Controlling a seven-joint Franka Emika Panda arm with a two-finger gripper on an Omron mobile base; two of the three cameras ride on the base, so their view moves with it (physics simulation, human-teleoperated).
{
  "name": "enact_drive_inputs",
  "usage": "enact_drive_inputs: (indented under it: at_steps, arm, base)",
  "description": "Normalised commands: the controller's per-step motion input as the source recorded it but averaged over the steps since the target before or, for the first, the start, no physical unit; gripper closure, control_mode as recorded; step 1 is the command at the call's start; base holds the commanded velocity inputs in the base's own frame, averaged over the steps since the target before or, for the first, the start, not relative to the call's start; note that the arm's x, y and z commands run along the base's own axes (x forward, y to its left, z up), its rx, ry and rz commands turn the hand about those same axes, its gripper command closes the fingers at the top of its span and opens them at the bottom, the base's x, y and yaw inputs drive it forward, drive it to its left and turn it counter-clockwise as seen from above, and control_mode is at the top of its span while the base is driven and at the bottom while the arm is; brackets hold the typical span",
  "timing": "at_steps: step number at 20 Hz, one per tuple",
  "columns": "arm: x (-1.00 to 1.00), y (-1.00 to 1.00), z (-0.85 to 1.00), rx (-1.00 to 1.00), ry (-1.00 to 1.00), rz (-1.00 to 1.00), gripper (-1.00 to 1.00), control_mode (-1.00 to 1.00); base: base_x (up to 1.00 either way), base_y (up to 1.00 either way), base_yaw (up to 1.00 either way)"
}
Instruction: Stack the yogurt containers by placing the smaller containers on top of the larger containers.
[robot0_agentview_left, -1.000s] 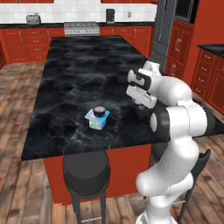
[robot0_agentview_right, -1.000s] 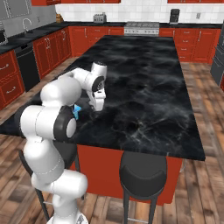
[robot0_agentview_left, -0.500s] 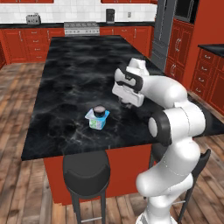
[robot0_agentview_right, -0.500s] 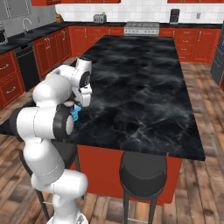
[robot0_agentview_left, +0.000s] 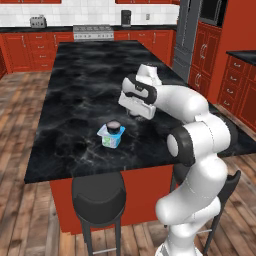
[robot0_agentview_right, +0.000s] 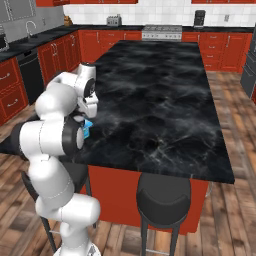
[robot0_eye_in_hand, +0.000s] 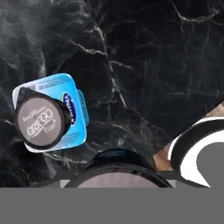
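Note:
The square-rimmed tub (robot0_agentview_left: 110, 140) stands near the counter's front edge, with white sides, a green mark and a light-blue top (robot0_eye_in_hand: 72, 109). One small dark cup (robot0_agentview_left: 114, 126) sits on it, its pale lid (robot0_eye_in_hand: 40, 121) off-centre toward one corner. My gripper (robot0_agentview_left: 134, 115) hangs over the counter just right of and behind the tub, a little above it. It is shut on the second small dark cup (robot0_eye_in_hand: 119, 169), whose rim shows at the bottom of the hand view and hides my fingertips. A sliver of the tub (robot0_agentview_right: 88, 124) peeks out behind my arm.
The black marble island counter (robot0_agentview_left: 85, 85) stretches far behind and to both sides of the tub. Black stools (robot0_agentview_left: 99, 195) (robot0_agentview_right: 163, 194) stand at the front edge. Red cabinets and a stove (robot0_agentview_left: 93, 32) line the back wall.
My hand has swung left across the counter, from well right of the tub to just beside it. The tub and the cup on it have stayed put.

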Motion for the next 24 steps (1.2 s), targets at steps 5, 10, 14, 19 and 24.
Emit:
enact_drive_inputs:
  at_steps: [5, 10, 14, 19, 24]
  arm:
    - [0.33, 0.37, 0.0, 0.0, -0.07, 0.08, 1.0, -1.0]
    - [0.41, 0.36, -0.04, 0.0, -0.03, 0.07, 1.0, -1.0]
    - [0.39, 0.19, -0.17, -0.01, 0.0, 0.05, 1.0, -1.0]
    - [0.33, 0.15, -0.2, -0.02, 0.0, 0.04, 1.0, -1.0]
    - [0.04, 0.07, -0.13, -0.03, 0.0, 0.02, 1.0, -1.0]
  base:
    - [0.0, 0.0, 0.0]
    - [0.0, 0.0, 0.0]
    - [0.0, 0.0, 0.0]
    - [0.0, 0.0, 0.0]
    - [0.0, 0.0, 0.0]
